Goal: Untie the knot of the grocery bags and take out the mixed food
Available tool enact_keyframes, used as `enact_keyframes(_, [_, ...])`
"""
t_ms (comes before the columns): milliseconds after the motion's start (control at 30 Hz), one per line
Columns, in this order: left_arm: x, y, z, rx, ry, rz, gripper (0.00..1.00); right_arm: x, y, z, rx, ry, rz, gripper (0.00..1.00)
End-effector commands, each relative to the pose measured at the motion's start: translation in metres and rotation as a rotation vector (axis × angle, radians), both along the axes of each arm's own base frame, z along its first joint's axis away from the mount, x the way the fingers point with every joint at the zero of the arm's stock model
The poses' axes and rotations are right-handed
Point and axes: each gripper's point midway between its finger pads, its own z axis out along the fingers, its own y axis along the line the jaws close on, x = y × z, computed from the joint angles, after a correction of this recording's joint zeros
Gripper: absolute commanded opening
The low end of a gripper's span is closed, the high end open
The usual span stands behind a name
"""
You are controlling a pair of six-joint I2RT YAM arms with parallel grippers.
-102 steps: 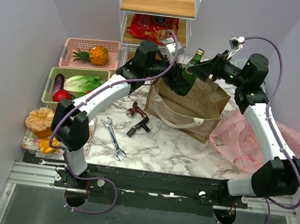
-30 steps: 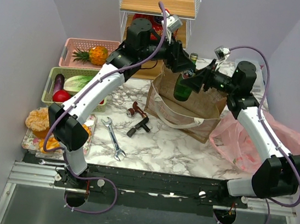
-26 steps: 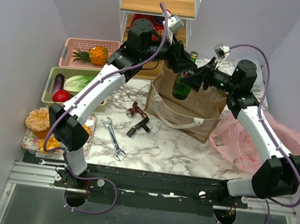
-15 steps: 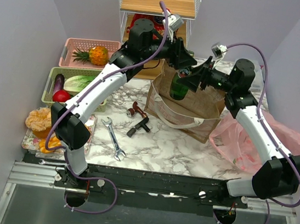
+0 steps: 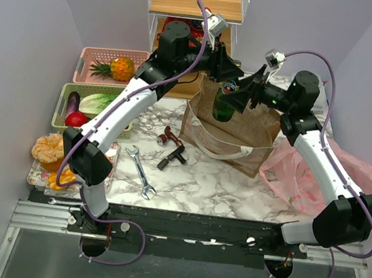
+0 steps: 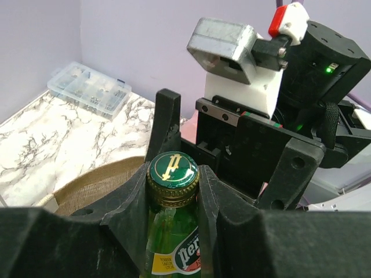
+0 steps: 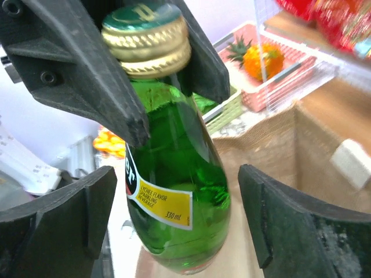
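Green bottle (image 7: pixel 174 191) hangs over the brown paper bag's (image 5: pixel 241 136) mouth, neck pinched by the left gripper (image 6: pixel 172 180); the right gripper (image 7: pixel 179 200) stands spread around its body, clear of the glass.

marble bench (image 5: pixel 221 185) carries a brown paper bag (image 5: pixel 241 136); pink plastic bag (image 5: pixel 298 174) just right of it, wrench (image 5: pixel 142 172) and small dark tools (image 5: pixel 173 150) to its left, clear parts box (image 6: pixel 90 91) beyond it.

A yellow pineapple (image 5: pixel 116 68) lies in the pink plastic basket (image 5: pixel 85 64). 1 silver steel wrench (image 5: pixel 140 171) and 1 clear compartment box (image 6: pixel 88 90) rest apart on the white marble table (image 5: pixel 221 185).
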Motion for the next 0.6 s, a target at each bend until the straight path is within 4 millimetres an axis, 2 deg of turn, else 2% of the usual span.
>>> enact_keyframes(0, [-0.035, 0.019, 0.096, -0.124, -0.239, -0.017, 0.00, -0.006, -0.004, 0.057, 0.045, -0.174, -0.035, 1.00])
enact_keyframes(67, [-0.033, 0.027, 0.117, -0.135, -0.301, 0.026, 0.00, -0.005, -0.006, 0.060, 0.039, -0.190, -0.054, 1.00])
enact_keyframes(233, [-0.012, 0.052, 0.164, -0.163, -0.425, 0.166, 0.00, 0.004, -0.017, 0.073, 0.015, -0.256, -0.152, 1.00])
enact_keyframes(400, [0.007, 0.079, 0.196, -0.195, -0.574, 0.316, 0.00, 0.010, -0.028, 0.091, 0.021, -0.310, -0.250, 1.00])
enact_keyframes(567, [0.033, 0.121, 0.242, -0.286, -0.757, 0.544, 0.00, 0.012, -0.028, 0.079, -0.006, -0.289, -0.246, 1.00])
